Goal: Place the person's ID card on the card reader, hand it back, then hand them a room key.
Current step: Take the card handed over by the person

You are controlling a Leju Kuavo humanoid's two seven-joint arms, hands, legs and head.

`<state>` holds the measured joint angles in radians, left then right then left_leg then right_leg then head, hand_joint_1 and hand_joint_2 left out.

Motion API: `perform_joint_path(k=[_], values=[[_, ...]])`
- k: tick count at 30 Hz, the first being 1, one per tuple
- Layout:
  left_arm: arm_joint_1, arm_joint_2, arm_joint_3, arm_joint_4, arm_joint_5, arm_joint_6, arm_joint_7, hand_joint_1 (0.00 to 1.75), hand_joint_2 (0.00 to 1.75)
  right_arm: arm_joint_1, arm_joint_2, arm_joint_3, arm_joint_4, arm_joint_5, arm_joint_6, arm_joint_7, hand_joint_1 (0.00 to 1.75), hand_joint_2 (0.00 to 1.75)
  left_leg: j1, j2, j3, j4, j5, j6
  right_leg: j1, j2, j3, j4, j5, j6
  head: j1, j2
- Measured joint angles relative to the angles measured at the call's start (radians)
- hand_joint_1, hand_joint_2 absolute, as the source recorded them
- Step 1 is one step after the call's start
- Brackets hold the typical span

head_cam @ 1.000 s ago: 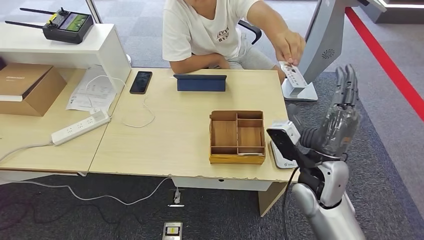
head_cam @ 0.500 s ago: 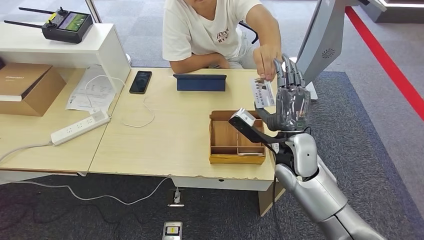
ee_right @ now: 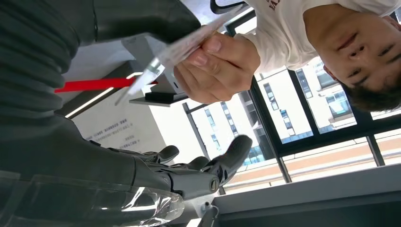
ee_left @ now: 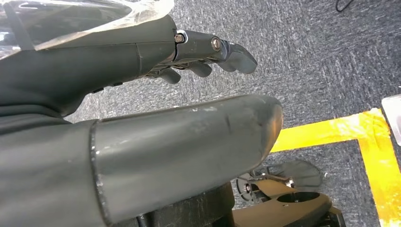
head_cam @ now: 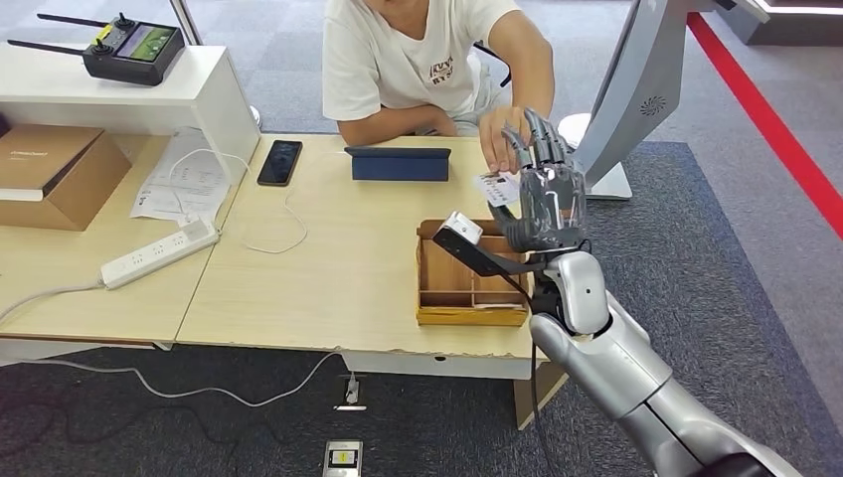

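Now the right hand, raised with fingers spread and gripping nothing, stands further left over the tabletop than half a second before. One ID card is pinched in the person's hand, just beside the right hand's thumb side; whether they touch cannot be told. One wooden tray sits below. The left hand hangs over carpet, fingers loosely extended, empty.

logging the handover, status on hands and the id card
Right hand raised at the ID card, fingers apart. Person's hand holds the card. Left hand empty, over carpet. Nothing between.
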<state>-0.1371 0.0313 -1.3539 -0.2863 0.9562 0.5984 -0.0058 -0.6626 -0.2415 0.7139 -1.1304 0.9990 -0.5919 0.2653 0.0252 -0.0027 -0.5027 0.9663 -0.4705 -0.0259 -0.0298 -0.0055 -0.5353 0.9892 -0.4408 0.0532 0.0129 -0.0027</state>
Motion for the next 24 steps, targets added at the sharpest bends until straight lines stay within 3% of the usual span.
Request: perform_joint_path(k=[9, 17, 24], values=[[-0.024, 0.002, 0.000, -0.017, -0.012, 0.005, 0.013, 0.00, 0.00, -0.008, 0.000, 0.028, 0.005, -0.010, -0.019, 0.006, 1.62, 1.75, 0.000, 0.000, 0.000, 0.000, 0.000, 0.000, 0.000, 0.000, 0.000, 0.000, 0.000, 0.000, 0.000, 0.000], [-0.090, 0.010, 0.002, -0.051, -0.043, 0.009, 0.061, 0.00, 0.00, -0.017, 0.009, 0.048, 0.021, -0.035, -0.049, -0.011, 1.58, 1.75, 0.000, 0.000, 0.000, 0.000, 0.000, 0.000, 0.000, 0.000, 0.000, 0.000, 0.000, 0.000, 0.000, 0.000], [-0.144, 0.021, 0.012, -0.082, -0.097, 0.007, 0.103, 0.00, 0.00, -0.024, 0.020, 0.061, 0.042, -0.053, -0.062, -0.025, 1.65, 1.75, 0.000, 0.000, 0.000, 0.000, 0.000, 0.000, 0.000, 0.000, 0.000, 0.000, 0.000, 0.000, 0.000, 0.000]])
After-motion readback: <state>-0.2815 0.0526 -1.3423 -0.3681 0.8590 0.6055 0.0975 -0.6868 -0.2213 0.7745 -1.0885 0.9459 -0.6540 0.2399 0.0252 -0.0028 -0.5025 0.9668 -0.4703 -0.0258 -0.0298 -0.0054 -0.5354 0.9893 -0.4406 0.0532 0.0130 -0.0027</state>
